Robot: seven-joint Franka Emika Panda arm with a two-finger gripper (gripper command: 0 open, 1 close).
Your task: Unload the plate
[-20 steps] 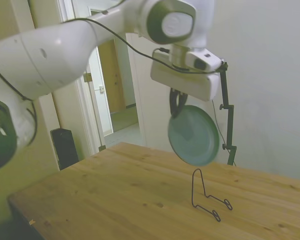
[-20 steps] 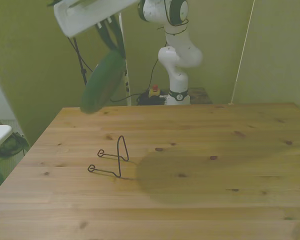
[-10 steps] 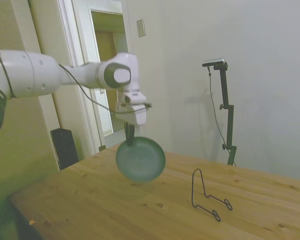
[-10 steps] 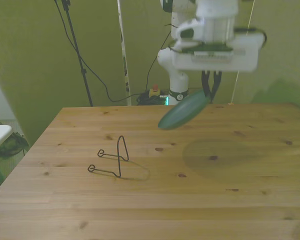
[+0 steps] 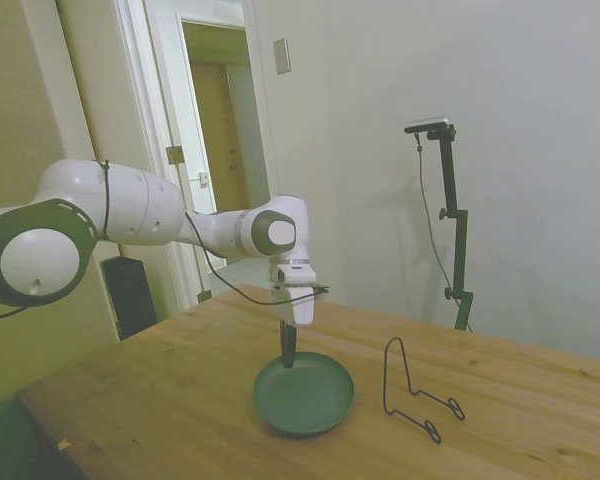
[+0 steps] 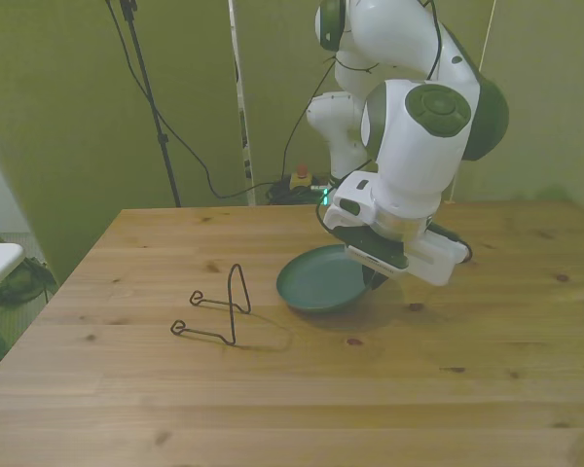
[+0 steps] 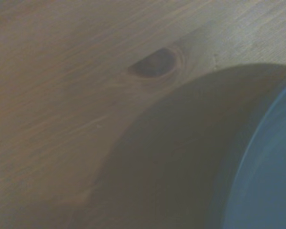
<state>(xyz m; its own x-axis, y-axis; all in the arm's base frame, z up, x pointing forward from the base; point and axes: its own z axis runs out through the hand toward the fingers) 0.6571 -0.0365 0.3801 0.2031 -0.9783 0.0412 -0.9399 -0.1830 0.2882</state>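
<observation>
The dark teal-green plate (image 5: 303, 395) lies almost flat, low on the wooden table (image 5: 160, 400), to the side of the black wire stand (image 5: 412, 392). My gripper (image 5: 288, 352) points down at a slant onto the plate's rim and is shut on it. In the front view the plate (image 6: 319, 280) sits to the right of the stand (image 6: 219, 311), and the white hand covers the fingers. A blurred slice of the plate's rim (image 7: 271, 181) fills one corner of the wrist view, casting a shadow on the wood.
The wire stand holds nothing and stands about a third of a plate's width from the plate. A dark knot (image 7: 155, 63) marks the wood beside the plate. Bare tabletop (image 6: 370, 409) stretches toward the front view's near edge.
The arm has swung the plate from high over the stand, across the table, and down. The plate has turned from hanging on edge to lying nearly flat at the table's surface.
</observation>
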